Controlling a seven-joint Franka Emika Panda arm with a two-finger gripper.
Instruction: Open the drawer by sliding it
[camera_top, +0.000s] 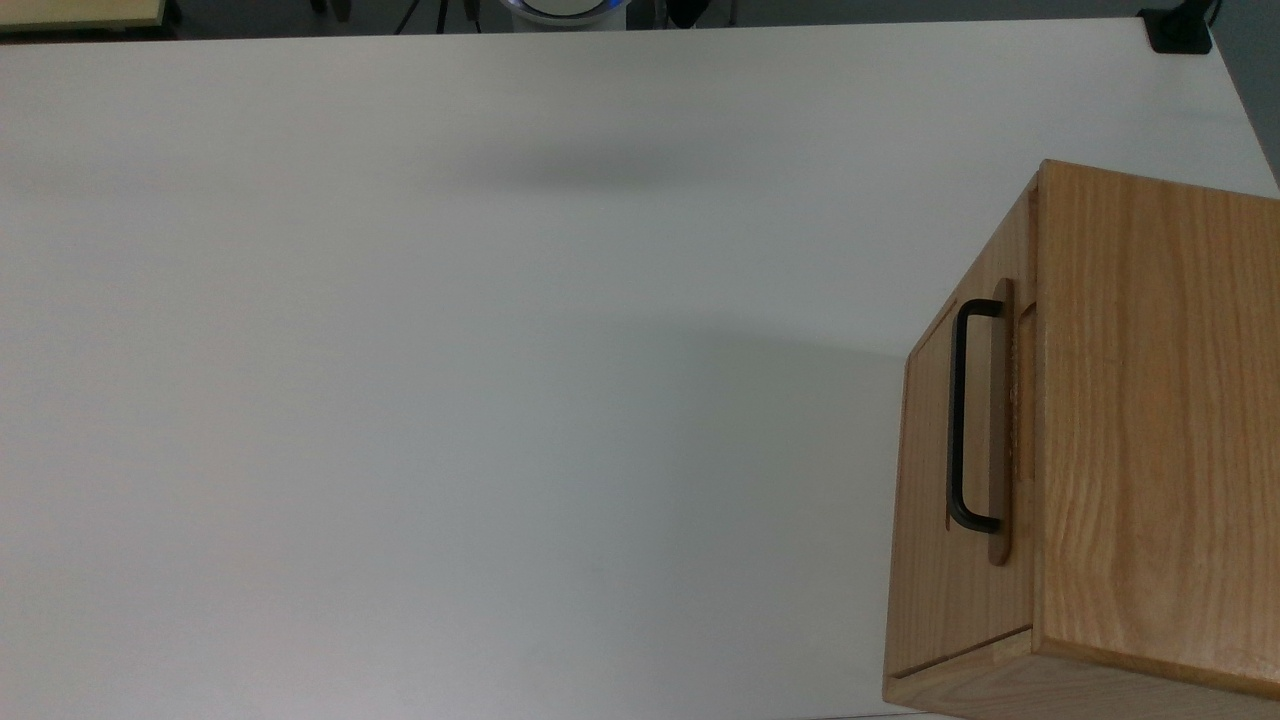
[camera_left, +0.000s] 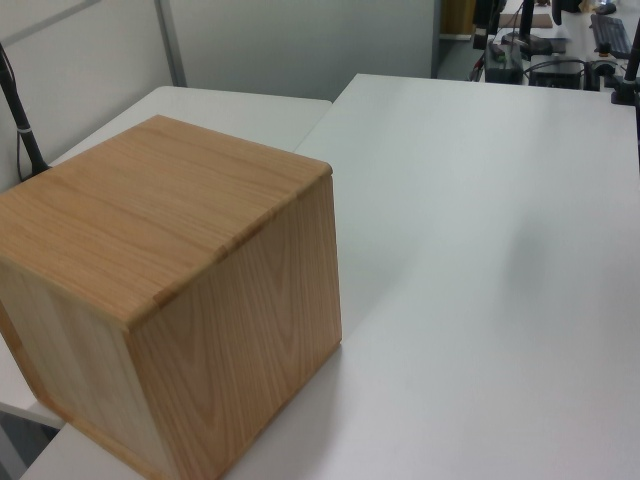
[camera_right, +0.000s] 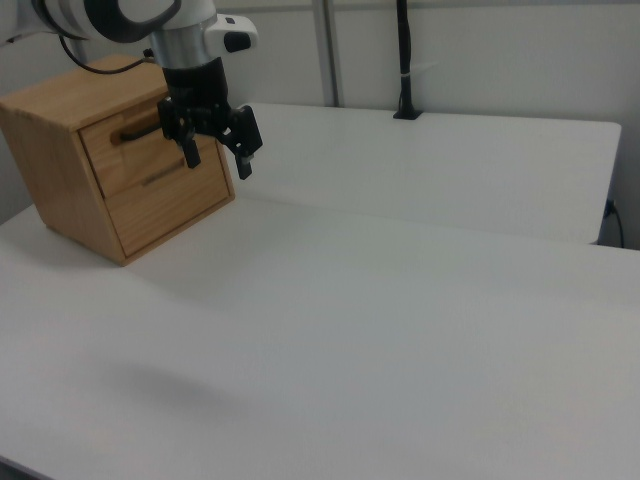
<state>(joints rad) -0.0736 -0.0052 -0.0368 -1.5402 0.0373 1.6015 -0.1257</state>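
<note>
Oak, pale and straight-grained, makes up both the light wooden drawer (camera_top: 935, 480) and the larger oak cabinet casing (camera_top: 1150, 430) that houses it, and the pair sits at about four o'clock on the white rectangular table (camera_top: 450, 380) in the top view. In the right view the cabinet stands at roughly ten o'clock, its front angled toward the open tabletop, which leaves free room ahead for the drawer to slide out. The drawer appears shut, its flat front level with the casing. Across that front runs a long black metal bar handle (camera_top: 962, 415), fixed to a narrow wooden strip and standing proud of it, so there looks to be a gap behind the bar for a finger to hook. In the right view, the robot's black two-finger gripper (camera_right: 218, 155) hangs in the air in front of the cabinet's upper front, fingers spread apart and holding nothing, pointing downward. That posture reads as an approach, a judgement only: open jaws, still well away from the handle, suit closing around the bar before a pull. A black upright post (camera_right: 404, 60) is clamped at the table's far edge.
</note>
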